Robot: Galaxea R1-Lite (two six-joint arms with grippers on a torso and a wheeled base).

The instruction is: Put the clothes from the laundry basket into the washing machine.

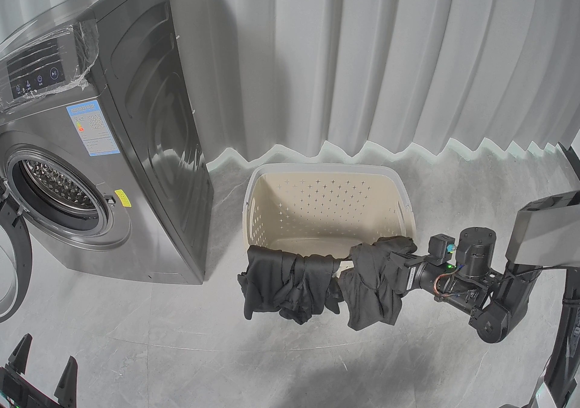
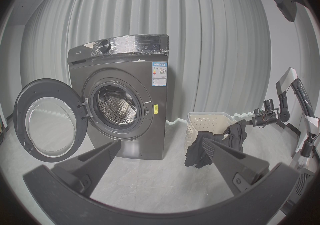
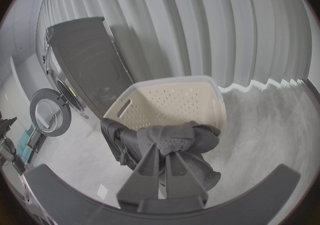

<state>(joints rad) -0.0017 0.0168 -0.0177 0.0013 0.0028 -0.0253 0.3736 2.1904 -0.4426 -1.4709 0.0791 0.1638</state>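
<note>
A: Where our right gripper clamps down, we have a fold of the dark clothes pinched tight between its fingers.

B: And the rest of the clothes?

A: We see them draped over the near rim of the basket, hanging down its outer side toward the floor. One bunch gathers around the gripper at the rim's right end.

B: We find the washer to the left of the basket, near it but not touching. Its door stands wide open, with the steel drum in plain sight.

A: Our left gripper hangs low in front of the washer, well apart from the basket, fingers spread with nothing between them.

B: Behind it all we have a pale curtain.
</note>
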